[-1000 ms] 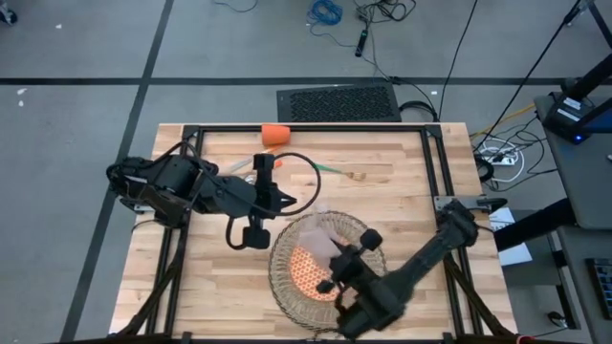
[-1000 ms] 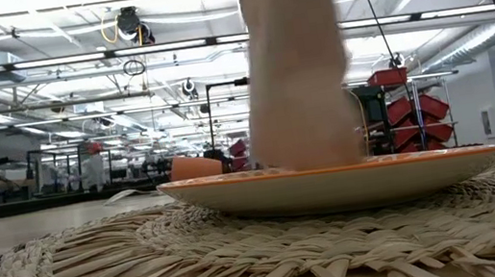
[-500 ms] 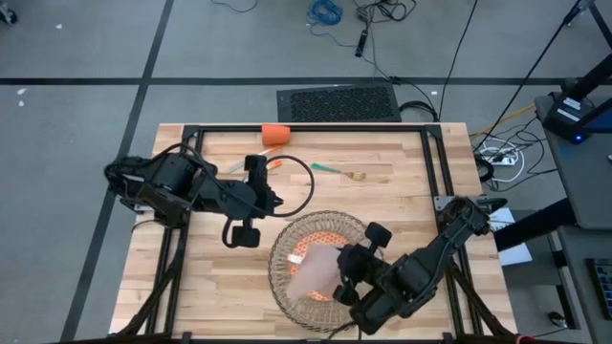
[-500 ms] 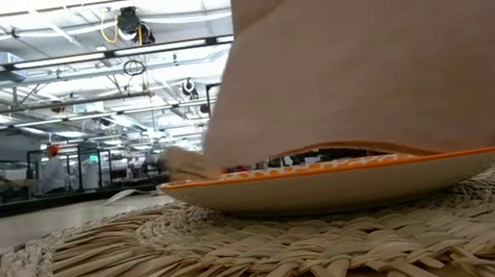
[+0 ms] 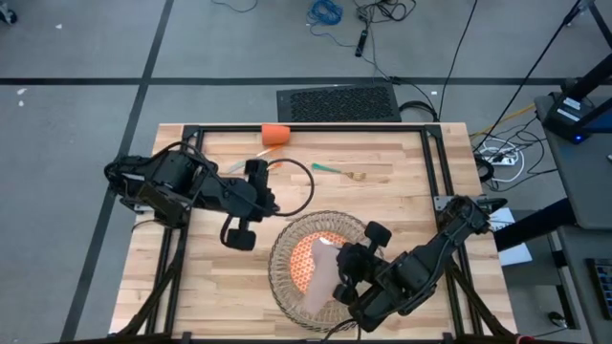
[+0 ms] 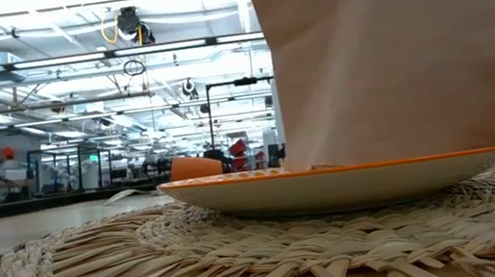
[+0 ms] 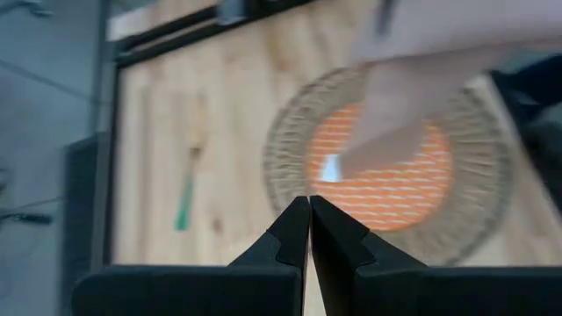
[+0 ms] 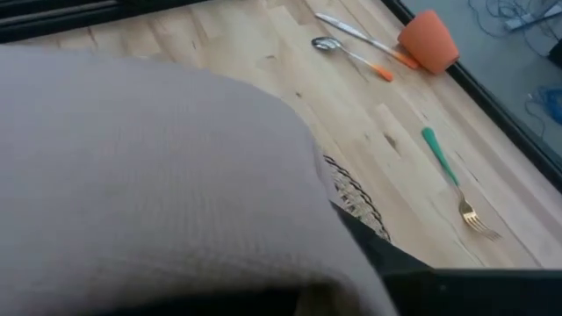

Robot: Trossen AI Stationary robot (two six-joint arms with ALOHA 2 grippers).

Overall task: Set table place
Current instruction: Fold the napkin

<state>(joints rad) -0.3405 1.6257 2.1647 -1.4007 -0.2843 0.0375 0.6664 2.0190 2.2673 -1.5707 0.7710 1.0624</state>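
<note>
1. While the right gripper (image 5: 337, 279) hangs over the near half of the table (image 5: 402, 205), its fingers are closed on the beige napkin (image 5: 320, 272), which drapes from it onto the plate (image 5: 304, 258).
2. The plate, orange-patterned, lies in the middle of the round woven placemat (image 5: 283, 287), near the table's front edge and right of centre in the high view.
3. In the low view the napkin (image 6: 390, 50) hangs as a wide sheet whose lower edge touches the plate (image 6: 236, 193); the placemat (image 6: 102, 275) fills the foreground.
4. The left gripper (image 5: 277, 203) is over the middle of the table, just beyond the placemat's far left rim. Its fingers are fully closed and hold nothing; in the left wrist view the two dark fingers (image 7: 294, 233) meet tip to tip.
5. The orange cup (image 5: 275, 134) lies on its side at the far edge of the table.
6. The spoon (image 8: 351, 54) and the knife (image 8: 362, 39), both orange-handled, lie side by side just beside the cup (image 8: 428, 41).
7. The green-handled fork (image 5: 337, 170) lies apart from them, toward the right, beyond the placemat.
</note>
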